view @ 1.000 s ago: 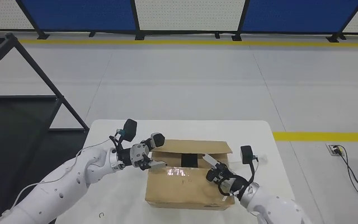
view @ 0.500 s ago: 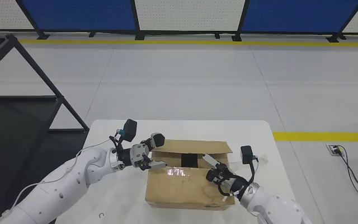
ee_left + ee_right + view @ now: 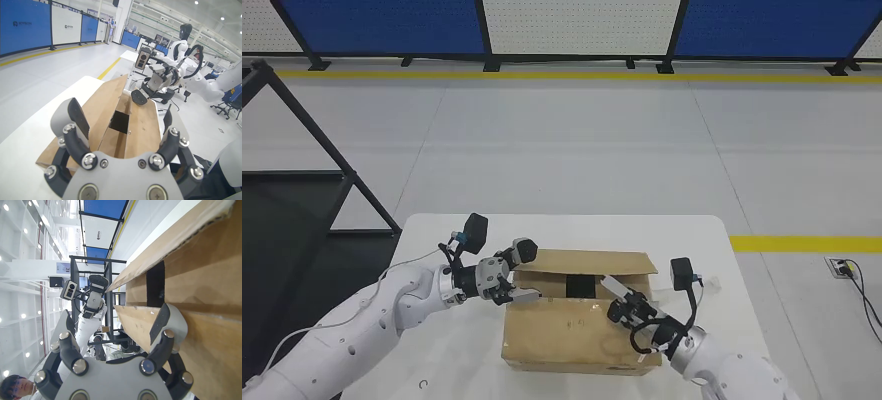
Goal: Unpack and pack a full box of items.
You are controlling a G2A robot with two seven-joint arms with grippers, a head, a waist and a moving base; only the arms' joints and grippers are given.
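A brown cardboard box [image 3: 572, 345] lies on the white table [image 3: 442, 240], its near top flap nearly flat and the far one tilted up, with a dark gap [image 3: 582, 287] left between them. At the box's left end my left gripper [image 3: 526, 272] is open, its fingers [image 3: 78, 117] straddling the end of the box [image 3: 143, 125] without touching it. At the right end my right gripper [image 3: 620, 298] is open too. One of its fingers [image 3: 162, 321] lies on top of the near flap [image 3: 136, 321], beside the gap [image 3: 155, 285], and the flap's edge runs between the two fingers.
A black metal rack [image 3: 302, 130] stands off the table's left side. Bare tabletop runs left of the box and behind it. Blue and white fence panels [image 3: 582, 25] close the floor at the back.
My right gripper has shifted slightly toward the box's middle. The left arm has stayed put.
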